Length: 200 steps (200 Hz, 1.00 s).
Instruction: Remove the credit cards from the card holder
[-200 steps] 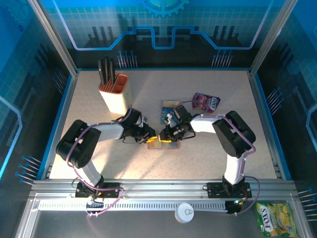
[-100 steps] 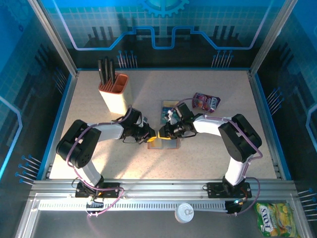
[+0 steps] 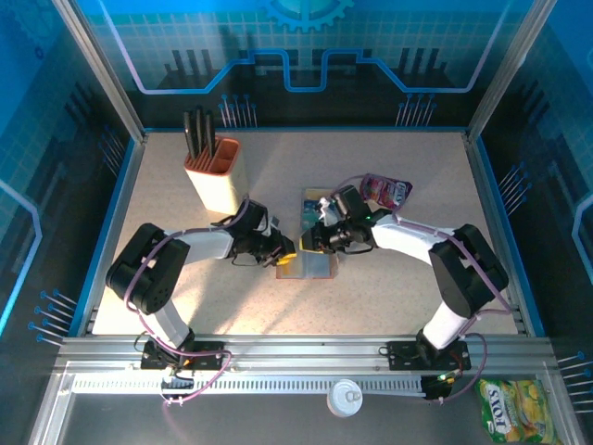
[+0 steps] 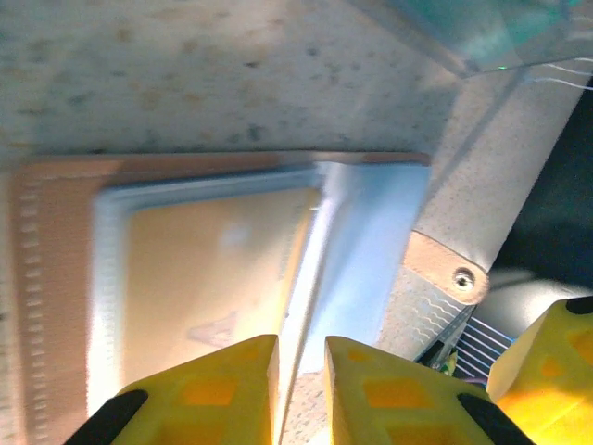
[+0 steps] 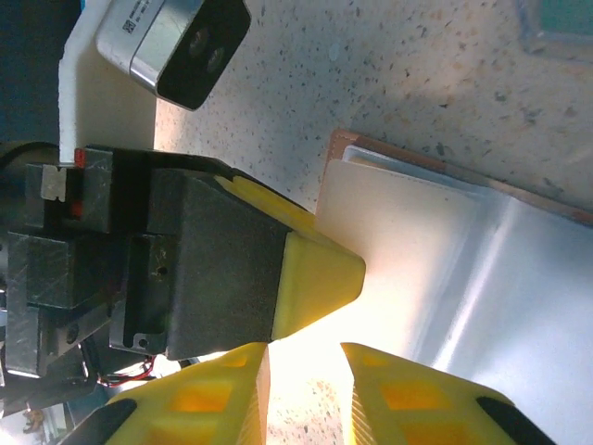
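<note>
The card holder (image 3: 311, 267) lies open and flat on the table, its brown rim (image 4: 56, 278) framing grey-blue pockets. A yellow-tan credit card (image 4: 204, 269) sits in its left pocket. My left gripper (image 3: 289, 250) rests low at the holder's left edge. Its fingers (image 4: 301, 348) stand a narrow gap apart over the centre fold, with bare table showing between them. My right gripper (image 3: 313, 243) hovers at the holder's far edge (image 5: 445, 241), facing the left one. It is open (image 5: 306, 357), with glare and table in the gap. Its wrist view shows a left fingertip (image 5: 320, 273) just ahead of it.
A clear case with teal cards (image 3: 318, 204) lies just behind the holder, with a purple pouch (image 3: 385, 190) to its right. An orange-and-cream knife block (image 3: 211, 171) stands at the back left. A blue rim (image 3: 306, 131) bounds the table.
My right arm swung its elbow out to the right and its gripper drew back slightly, uncovering more of the holder. My left gripper stayed almost still.
</note>
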### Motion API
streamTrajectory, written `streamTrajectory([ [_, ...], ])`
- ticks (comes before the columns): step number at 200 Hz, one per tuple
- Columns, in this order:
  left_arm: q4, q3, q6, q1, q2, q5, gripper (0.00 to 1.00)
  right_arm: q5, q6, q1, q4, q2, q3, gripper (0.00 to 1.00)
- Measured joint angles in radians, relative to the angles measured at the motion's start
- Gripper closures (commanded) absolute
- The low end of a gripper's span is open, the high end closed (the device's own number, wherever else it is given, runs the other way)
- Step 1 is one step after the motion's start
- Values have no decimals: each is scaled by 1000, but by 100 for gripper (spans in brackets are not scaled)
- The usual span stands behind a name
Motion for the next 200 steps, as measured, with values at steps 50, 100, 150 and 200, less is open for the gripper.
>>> streamTrajectory([
  [50, -3, 76, 0, -53, 34, 4, 79, 32, -23, -50, -53, -85, 0, 72],
  [100, -14, 130, -1, -99, 101, 5, 71, 48, -44, -65, -102, -138, -7, 71],
  [150, -15, 222, -1, -128, 153, 18, 63, 75, -66, -76, -148, -169, -14, 68],
  [200, -40, 274, 2, -130, 158, 23, 63, 99, -75, -81, -186, -209, -15, 67],
])
